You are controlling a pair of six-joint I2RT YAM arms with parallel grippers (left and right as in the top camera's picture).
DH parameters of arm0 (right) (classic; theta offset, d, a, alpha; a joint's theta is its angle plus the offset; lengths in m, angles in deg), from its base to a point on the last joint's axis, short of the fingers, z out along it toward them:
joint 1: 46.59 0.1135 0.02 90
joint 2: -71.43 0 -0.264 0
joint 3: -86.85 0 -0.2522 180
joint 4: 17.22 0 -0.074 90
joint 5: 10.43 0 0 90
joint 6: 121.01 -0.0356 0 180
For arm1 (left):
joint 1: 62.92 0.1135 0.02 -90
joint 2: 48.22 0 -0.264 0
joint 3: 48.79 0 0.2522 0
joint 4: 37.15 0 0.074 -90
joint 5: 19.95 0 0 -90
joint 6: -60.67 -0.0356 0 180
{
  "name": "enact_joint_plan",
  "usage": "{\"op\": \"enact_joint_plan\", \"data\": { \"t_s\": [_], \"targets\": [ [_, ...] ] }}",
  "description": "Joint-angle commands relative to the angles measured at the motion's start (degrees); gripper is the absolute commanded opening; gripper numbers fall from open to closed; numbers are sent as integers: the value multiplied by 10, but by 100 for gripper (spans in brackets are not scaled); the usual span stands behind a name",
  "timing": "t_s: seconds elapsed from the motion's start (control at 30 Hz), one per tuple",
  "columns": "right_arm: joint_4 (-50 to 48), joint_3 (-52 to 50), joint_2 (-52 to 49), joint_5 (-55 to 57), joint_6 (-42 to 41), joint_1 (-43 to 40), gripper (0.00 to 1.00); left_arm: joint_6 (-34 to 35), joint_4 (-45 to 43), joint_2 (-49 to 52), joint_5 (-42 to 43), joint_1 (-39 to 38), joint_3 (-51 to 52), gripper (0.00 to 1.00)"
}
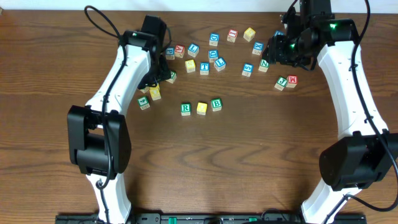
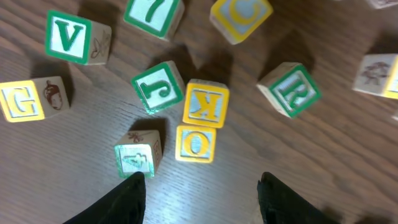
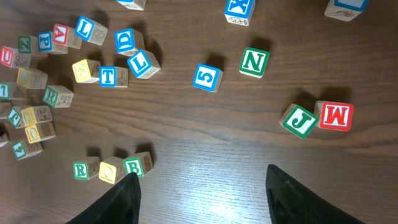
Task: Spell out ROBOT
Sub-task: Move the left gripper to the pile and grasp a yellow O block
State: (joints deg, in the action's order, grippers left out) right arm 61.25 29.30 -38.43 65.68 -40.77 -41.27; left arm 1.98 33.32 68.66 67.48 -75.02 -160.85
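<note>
A row of three blocks stands mid-table: green R (image 1: pixel 185 109), yellow O (image 1: pixel 201 108), green B (image 1: pixel 216 104). It also shows in the right wrist view as R (image 3: pixel 81 170), O (image 3: pixel 111 171), B (image 3: pixel 134 165). My left gripper (image 2: pixel 200 186) is open and empty, hovering just short of a second yellow O block (image 2: pixel 196 144) in the left cluster (image 1: pixel 155 93). A blue T block (image 3: pixel 107 76) lies among the middle blocks (image 1: pixel 204 67). My right gripper (image 3: pixel 199 180) is open and empty, high over the right side (image 1: pixel 277 50).
Round the second O lie a yellow K (image 2: pixel 206 104), green J (image 2: pixel 159 87), green 4 (image 2: pixel 137 158), green R (image 2: pixel 290 90), V (image 2: pixel 68 37) and G (image 2: pixel 22 101). On the right lie N (image 3: pixel 254 62), 5 (image 3: pixel 207 77), J (image 3: pixel 298 121) and red M (image 3: pixel 335 115).
</note>
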Motion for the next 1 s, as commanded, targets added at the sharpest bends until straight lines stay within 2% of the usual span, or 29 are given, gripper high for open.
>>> {"op": "enact_joint_plan", "data": {
  "t_s": [0.0,0.2,0.47,0.97],
  "targets": [
    [2,3,0,3,13,4,60,-33,-24,9,24,5,28,57],
    [3,3,0,4,13,4,60,-34,-69,14,31,5,64,57],
    [8,3,0,5,13,4,60,-41,-85,52,30,5,66,55],
    [11,3,0,5,17,4,63,-36,-118,56,7,6,89,53]
  ]
}}
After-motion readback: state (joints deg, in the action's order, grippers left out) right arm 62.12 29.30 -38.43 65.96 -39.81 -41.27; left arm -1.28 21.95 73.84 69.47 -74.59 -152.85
